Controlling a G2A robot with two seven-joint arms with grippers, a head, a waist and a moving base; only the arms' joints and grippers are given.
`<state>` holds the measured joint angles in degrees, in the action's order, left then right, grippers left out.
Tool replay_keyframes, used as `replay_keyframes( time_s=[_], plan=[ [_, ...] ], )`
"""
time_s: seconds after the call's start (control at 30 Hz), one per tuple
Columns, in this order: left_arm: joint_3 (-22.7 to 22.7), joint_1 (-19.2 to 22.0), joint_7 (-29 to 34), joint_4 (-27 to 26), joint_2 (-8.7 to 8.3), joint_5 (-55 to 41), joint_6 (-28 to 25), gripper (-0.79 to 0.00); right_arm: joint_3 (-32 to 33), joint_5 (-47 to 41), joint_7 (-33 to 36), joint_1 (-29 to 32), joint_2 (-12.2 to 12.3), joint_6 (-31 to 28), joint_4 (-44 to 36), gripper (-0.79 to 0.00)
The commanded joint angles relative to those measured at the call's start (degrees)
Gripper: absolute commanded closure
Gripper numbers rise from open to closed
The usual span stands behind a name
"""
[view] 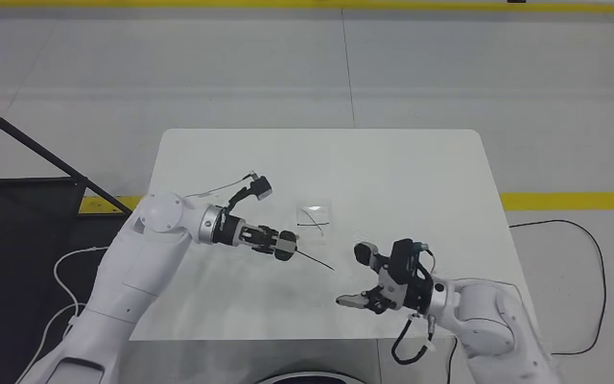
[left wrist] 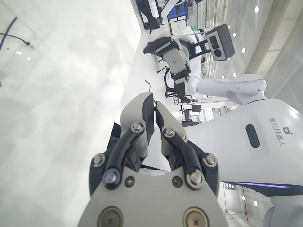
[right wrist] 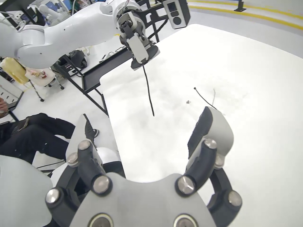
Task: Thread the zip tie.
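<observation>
My left gripper point(view: 285, 247) is shut on a thin black zip tie point(view: 317, 259), held above the white table point(view: 422, 173). The tie's free end points toward my right gripper point(view: 355, 277), which stands open and empty a short way off, near the table's front edge. In the left wrist view the fingertips point(left wrist: 149, 102) pinch the zip tie point(left wrist: 148, 86), whose short bent end sticks out past them. In the right wrist view the held zip tie point(right wrist: 148, 88) hangs from the left gripper point(right wrist: 142, 61), beyond my open right gripper point(right wrist: 144, 128).
A second black zip tie point(view: 313, 222) lies on a clear plastic bag near the table's middle; this loose tie point(right wrist: 203, 98) shows just past one right finger. A black side stand point(right wrist: 94, 72) is off the table's left edge.
</observation>
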<state>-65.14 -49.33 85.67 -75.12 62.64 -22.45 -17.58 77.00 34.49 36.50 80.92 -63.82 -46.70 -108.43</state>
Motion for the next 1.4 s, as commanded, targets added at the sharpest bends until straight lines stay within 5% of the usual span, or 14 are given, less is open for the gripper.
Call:
replay_keyframes(
  time_s=[0.0, 0.1, 0.37, 0.53, 1.13, 1.37],
  plan=[
    [0.46, 0.12, -0.21, -0.20, 0.02, 0.20, -0.08, 0.000, -1.39, -3.97, 3.26, -2.68, 0.14, -0.36, 1.84, -0.776],
    [1.04, 0.08, -0.40, -0.47, 0.02, 0.24, -0.11, 0.000, -2.99, -8.03, 6.92, -5.84, 0.35, -0.04, 3.95, -0.545],
    [1.82, 0.00, -0.45, -1.06, -0.13, 0.06, -0.57, 0.000, -5.80, -12.71, 12.75, -10.11, 0.92, 1.08, 7.11, -0.268],
    [1.97, -0.07, -0.49, -1.20, -0.26, -0.41, -1.17, 0.000, -7.03, -14.35, 14.93, -11.43, 1.26, 1.74, 7.93, -0.200],
    [2.32, 0.08, -1.07, -0.95, -0.77, -0.96, -1.53, 0.000, -10.48, -17.19, 17.21, -14.85, 2.21, 3.56, 9.96, -0.237],
    [2.36, 0.27, -0.81, -0.89, -0.98, -1.33, -1.58, 0.000, -11.32, -17.39, 16.99, -15.50, 2.52, 4.10, 10.19, -0.089]
  ],
)
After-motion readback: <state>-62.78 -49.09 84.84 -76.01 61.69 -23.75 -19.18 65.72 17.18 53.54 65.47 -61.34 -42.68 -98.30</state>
